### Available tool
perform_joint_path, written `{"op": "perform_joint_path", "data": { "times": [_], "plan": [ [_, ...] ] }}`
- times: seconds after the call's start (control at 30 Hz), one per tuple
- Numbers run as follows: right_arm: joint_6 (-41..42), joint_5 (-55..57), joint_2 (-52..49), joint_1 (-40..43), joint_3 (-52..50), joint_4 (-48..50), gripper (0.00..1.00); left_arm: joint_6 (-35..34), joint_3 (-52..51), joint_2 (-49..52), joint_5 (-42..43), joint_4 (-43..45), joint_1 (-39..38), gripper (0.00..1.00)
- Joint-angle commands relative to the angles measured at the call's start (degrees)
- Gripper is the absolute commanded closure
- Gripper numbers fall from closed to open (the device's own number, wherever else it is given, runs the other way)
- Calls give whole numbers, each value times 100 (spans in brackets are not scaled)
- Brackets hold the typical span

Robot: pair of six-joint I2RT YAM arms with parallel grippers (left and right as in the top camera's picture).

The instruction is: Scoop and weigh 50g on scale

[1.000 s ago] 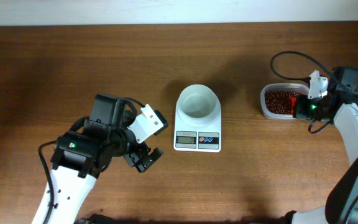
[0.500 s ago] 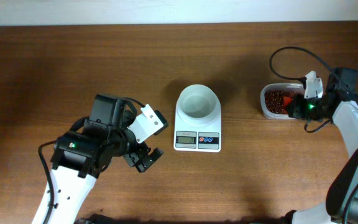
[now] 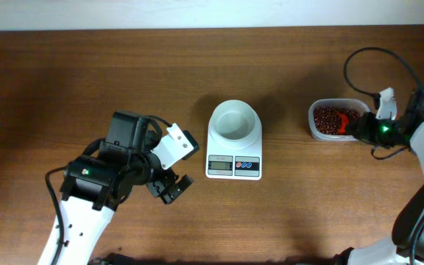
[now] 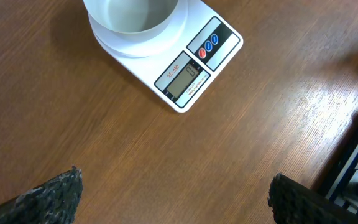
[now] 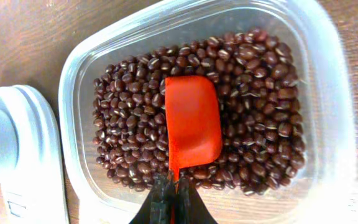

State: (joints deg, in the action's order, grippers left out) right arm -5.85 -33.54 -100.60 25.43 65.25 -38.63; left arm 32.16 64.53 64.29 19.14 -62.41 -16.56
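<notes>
The white scale (image 3: 234,157) sits mid-table with its round white bowl (image 3: 234,121) empty; the left wrist view shows the scale (image 4: 194,68) from close up. The dark red-brown beans (image 5: 253,81) fill a clear tub (image 3: 316,129) at the right. My right gripper (image 5: 173,190) is shut on the handle of an orange-red scoop (image 5: 192,121), whose blade lies over the beans with none on it. From overhead the right gripper (image 3: 364,127) is at the tub's right end. My left gripper (image 4: 176,199) hangs open over bare wood, left of the scale, and its fingers (image 4: 48,198) hold nothing.
A black cable (image 3: 359,59) loops behind the right arm near the tub. The scale's edge (image 5: 17,155) shows at the left of the right wrist view. Wooden tabletop (image 3: 87,81) extends all round, with a pale wall along the back edge.
The right gripper stayed at the tub's right end, with the scoop in the tub. The left arm has not moved.
</notes>
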Motion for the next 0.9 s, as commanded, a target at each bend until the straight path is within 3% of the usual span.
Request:
{"op": "perform_joint_path", "data": {
  "times": [0.0, 0.87],
  "plan": [
    [74, -107, -201, 190, -162, -188, 96, 109, 0, 0, 103, -7, 22, 1],
    [181, -551, -616, 278, -160, -96, 96, 109, 0, 0, 103, -7, 22, 1]
  ]
}}
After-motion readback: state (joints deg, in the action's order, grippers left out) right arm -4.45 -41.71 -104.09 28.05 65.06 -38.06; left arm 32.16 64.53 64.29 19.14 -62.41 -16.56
